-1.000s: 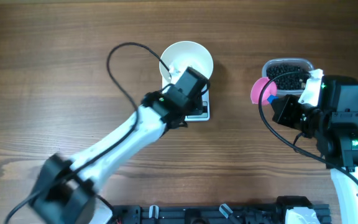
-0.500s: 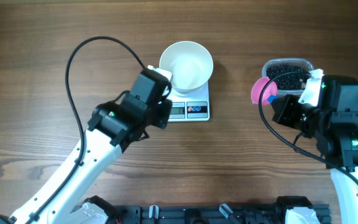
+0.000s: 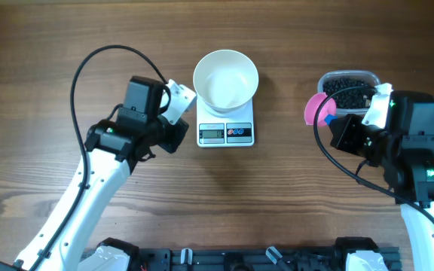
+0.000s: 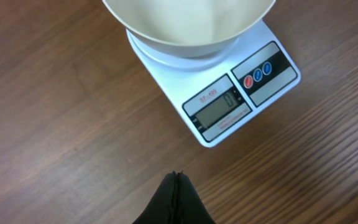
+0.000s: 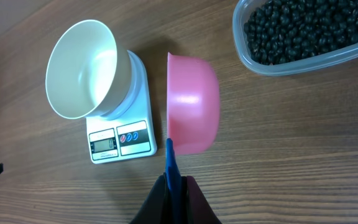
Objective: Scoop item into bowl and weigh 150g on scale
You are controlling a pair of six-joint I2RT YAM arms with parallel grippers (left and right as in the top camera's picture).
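The coming move belongs to the left arm. The right gripper (image 5: 174, 186) is clamped on the blue handle (image 5: 171, 158) of the pink scoop (image 5: 193, 102), and the handle's long axis runs straight back along the fingers. In the right wrist view the scoop is empty and turned on edge, with its rounded back toward the clear tub (image 5: 278, 67). The tub holds the black beans (image 5: 303, 25) and lies forward and to the right of the scoop, just beside it. I judge that the scoop must swing right and dip into the tub before anything goes to the bowl. The white bowl (image 3: 226, 78) stands empty on the scale (image 3: 226, 132), well to the left of the scoop. The left gripper (image 4: 176, 186) hovers near the scale's left side, jaws fully closed, holding nothing. It is the nearer arm to the scale but is not needed for scooping.
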